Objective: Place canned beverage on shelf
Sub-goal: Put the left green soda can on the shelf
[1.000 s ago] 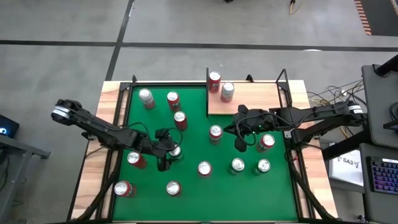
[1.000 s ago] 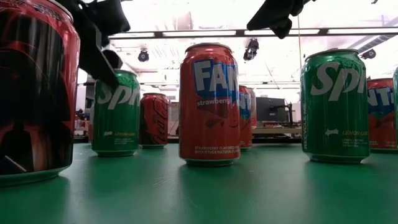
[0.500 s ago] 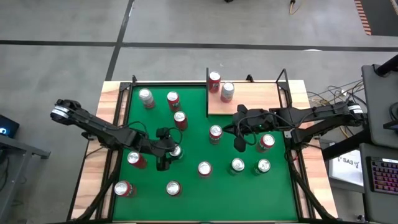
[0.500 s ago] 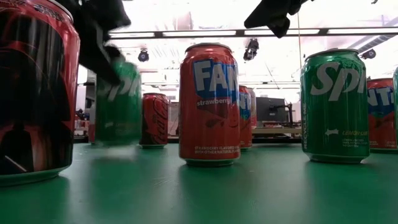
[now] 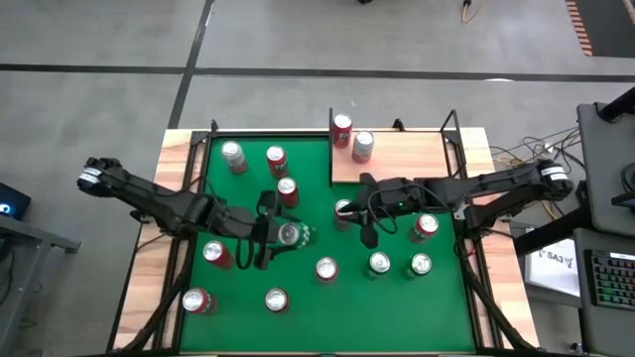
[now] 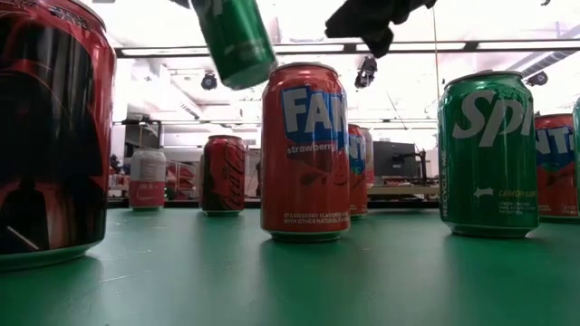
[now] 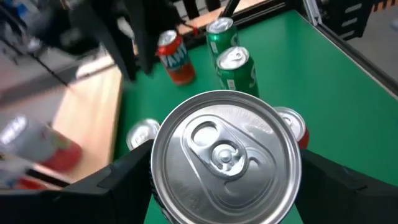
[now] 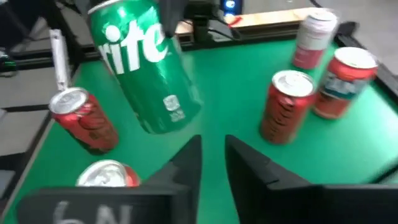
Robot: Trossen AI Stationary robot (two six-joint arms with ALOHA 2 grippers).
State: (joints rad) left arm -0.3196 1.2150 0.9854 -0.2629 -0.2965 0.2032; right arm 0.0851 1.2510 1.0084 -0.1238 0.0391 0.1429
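The left gripper (image 5: pixel 281 235) is clamping a green Sprite can (image 6: pixel 233 38) between its fingers, tilted above the table, while the right gripper (image 8: pixel 211 158) is hovering nearby, fingers slightly parted around nothing.

My left gripper (image 5: pixel 270 236) hangs above the table's middle, wrist tilted, fingers clamped on a lifted green can (image 5: pixel 291 234). My right arm reaches in from the right, its gripper (image 5: pixel 365 234) raised near the centre, fingers only slightly parted and empty
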